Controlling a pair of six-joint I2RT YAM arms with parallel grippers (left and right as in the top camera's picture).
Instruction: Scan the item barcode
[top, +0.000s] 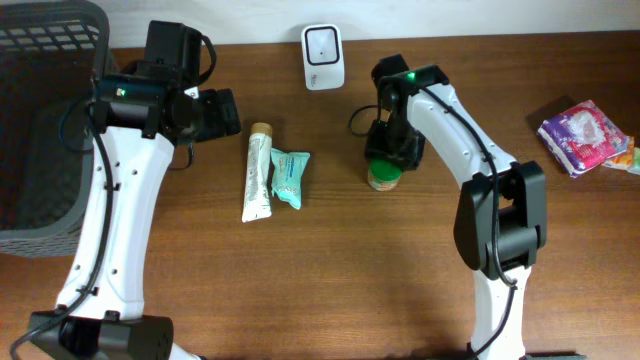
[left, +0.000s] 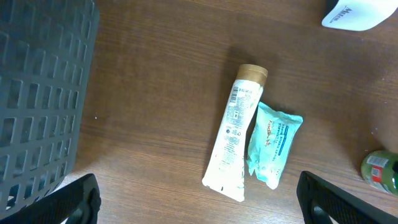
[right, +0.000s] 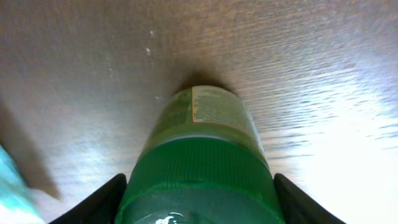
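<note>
green-lidded jar (right: 199, 168) | upright, label showing | white scanner (top: 323, 55) | well apart

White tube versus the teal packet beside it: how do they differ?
The white tube is longer and narrow, with a tan cap; the teal packet is shorter and capless. The tube looks smooth, the packet crinkled. The tube shows what seems a barcode near its cap; none is plain on the packet. Both lie flat on the table, side by side.

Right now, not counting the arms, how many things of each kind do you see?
tube: 1
teal packet, pink packet, orange packet: 3
green bottle: 1
scanner: 1
basket: 1
Total: 7
</note>
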